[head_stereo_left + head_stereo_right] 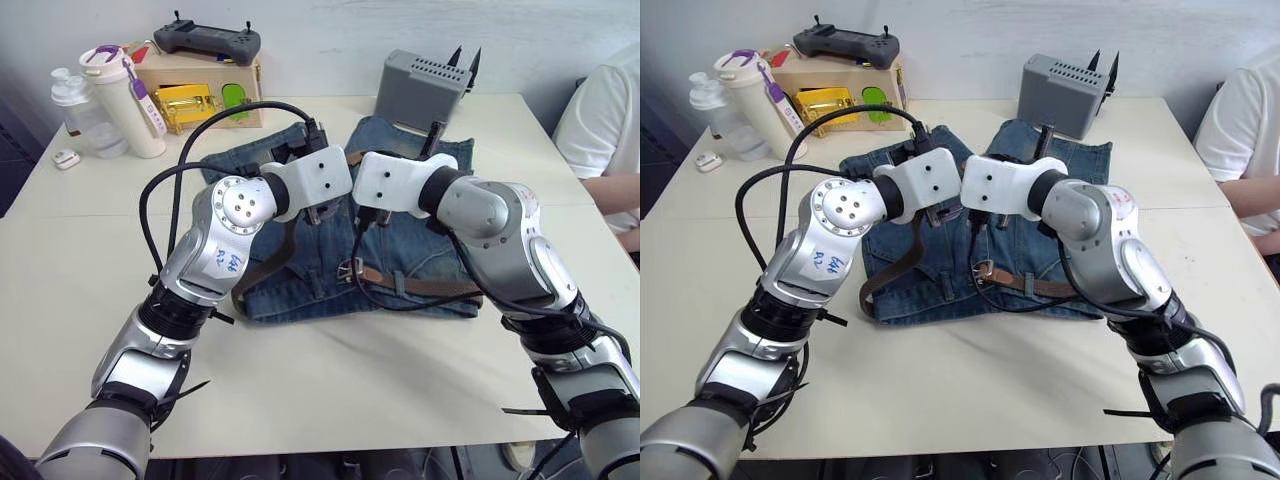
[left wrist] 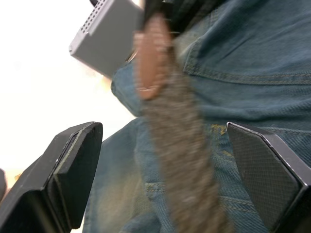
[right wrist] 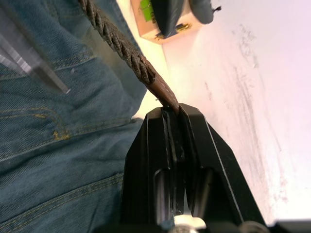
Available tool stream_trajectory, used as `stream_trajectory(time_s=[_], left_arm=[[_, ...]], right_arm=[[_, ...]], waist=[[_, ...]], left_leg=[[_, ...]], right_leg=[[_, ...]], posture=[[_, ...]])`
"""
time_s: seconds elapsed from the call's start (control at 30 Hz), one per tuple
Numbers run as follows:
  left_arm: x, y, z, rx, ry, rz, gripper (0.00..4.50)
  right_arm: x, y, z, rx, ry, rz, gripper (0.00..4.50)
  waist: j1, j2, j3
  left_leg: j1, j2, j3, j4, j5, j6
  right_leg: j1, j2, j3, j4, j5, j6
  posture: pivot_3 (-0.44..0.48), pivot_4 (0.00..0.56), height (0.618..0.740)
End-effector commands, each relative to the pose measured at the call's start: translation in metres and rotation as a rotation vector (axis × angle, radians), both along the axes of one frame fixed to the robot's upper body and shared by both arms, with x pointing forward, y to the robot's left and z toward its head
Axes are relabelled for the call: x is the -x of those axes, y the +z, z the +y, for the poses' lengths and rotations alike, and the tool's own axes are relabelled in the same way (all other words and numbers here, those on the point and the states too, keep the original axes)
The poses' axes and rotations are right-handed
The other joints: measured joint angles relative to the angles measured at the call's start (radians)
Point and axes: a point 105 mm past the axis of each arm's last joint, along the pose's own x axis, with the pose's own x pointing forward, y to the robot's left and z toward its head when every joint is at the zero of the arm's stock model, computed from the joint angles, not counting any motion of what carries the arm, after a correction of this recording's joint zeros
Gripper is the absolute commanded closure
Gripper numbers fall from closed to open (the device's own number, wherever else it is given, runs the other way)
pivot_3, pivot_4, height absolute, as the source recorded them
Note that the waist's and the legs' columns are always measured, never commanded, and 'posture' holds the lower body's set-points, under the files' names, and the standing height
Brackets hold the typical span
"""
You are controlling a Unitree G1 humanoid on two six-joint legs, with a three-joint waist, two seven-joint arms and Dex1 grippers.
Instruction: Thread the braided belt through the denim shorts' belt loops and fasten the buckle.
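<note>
1. The big white worktop (image 1: 330, 390) holds everything.
2. The denim shorts (image 1: 300, 285) lie flat in the middle of the worktop, waistband toward the robot.
3. A grey box (image 1: 420, 90) stands just behind the shorts. A wooden box (image 1: 195, 90) with a black controller (image 1: 205, 40) on top sits at the far left, beside a white bottle (image 1: 125, 100).
4. A person's arm in a white sleeve (image 1: 605, 130) shows at the right edge.
5. The braided belt (image 1: 420, 285) runs along the waistband. Its silver buckle (image 1: 350, 270) lies on the front of the shorts. The other end rises off the cloth between the 2 arms.
6. The right gripper (image 3: 171, 112) is clamped tight on the belt's smooth tan tip (image 2: 150, 58).
7. The left gripper (image 2: 163, 179) has its 2 fingers (image 2: 77, 165) wide apart, with the belt hanging between them, touching neither.
</note>
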Motion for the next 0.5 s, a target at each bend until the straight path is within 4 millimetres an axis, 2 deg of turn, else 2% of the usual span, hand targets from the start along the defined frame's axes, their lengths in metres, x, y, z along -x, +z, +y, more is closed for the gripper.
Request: stream_trajectory(time_s=[0.03,0.17,0.2,0.33,0.4,0.5], left_arm=[[0.01,0.021,-0.007,0.004,-0.026,-0.075,0.05],[0.013,0.016,-0.009,0.0,-0.042,-0.055,0.05],[0.015,0.014,-0.01,-0.003,-0.048,-0.047,0.29],[0.016,0.008,-0.009,-0.017,-0.054,-0.027,1.58],[0.016,0.006,-0.01,-0.018,-0.055,-0.02,2.55],[0.016,0.003,-0.01,-0.017,-0.056,-0.014,3.78]], right_arm=[[0.002,0.017,-0.004,-0.034,-0.013,-0.067,4.5],[0.001,0.016,-0.004,-0.043,-0.018,-0.059,4.5],[0.0,0.016,-0.005,-0.047,-0.02,-0.055,4.5],[0.0,0.016,-0.005,-0.066,-0.023,-0.048,4.5],[0.001,0.017,-0.005,-0.072,-0.022,-0.047,4.5],[0.001,0.018,-0.005,-0.076,-0.019,-0.042,4.5]], waist=[[0.001,0.0,0.0],[0.001,0.0,0.0],[0.001,0.0,0.0],[0.0,0.0,0.0],[0.0,0.0,0.0],[0.001,0.0,0.0]], left_leg=[[0.0,0.0,0.0,0.0,0.0,0.0],[0.0,0.0,0.0,0.0,0.0,0.0],[0.0,0.0,0.0,0.0,0.0,0.0],[0.0,0.0,0.0,0.0,0.0,0.0],[0.0,0.0,0.0,0.0,0.0,0.0],[0.0,0.0,0.0,0.0,0.0,0.0]], right_leg=[[0.0,0.0,0.0,0.0,0.0,0.0],[0.0,0.0,0.0,0.0,0.0,0.0],[0.0,0.0,0.0,0.0,0.0,0.0],[0.0,0.0,0.0,0.0,0.0,0.0],[0.0,0.0,0.0,0.0,0.0,0.0],[0.0,0.0,0.0,0.0,0.0,0.0]], posture=[[0.0,0.15,0.735],[0.0,0.15,0.735],[0.0,0.15,0.735],[0.0,0.15,0.735],[0.0,0.15,0.735],[0.0,0.15,0.735]])
